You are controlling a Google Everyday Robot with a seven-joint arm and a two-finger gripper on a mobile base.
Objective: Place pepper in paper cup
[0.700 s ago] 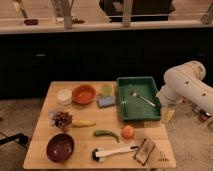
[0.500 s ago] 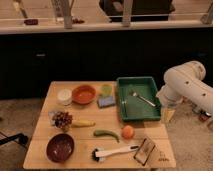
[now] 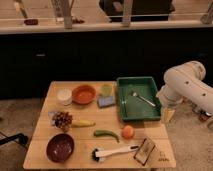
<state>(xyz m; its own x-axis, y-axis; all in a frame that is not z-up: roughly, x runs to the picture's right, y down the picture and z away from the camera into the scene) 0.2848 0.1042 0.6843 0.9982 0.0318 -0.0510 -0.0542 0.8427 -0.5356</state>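
The pick-up is not yet started. The gripper [image 3: 168, 114] hangs off the right edge of the table [image 3: 107, 116], beside the green tray [image 3: 138, 102]; whether it is open I cannot tell. The pepper [image 3: 106, 134] lies mid-table, well apart from the paper cup [image 3: 64, 96]. Next comes a reach left to the pepper.

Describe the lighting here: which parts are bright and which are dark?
Camera view: warm light falls on the table, so the pepper and cup show plainly; the cabinet behind is almost black; the counter above is lighter; the gripper, at the table's right edge beside the tray, catches the same warm light.
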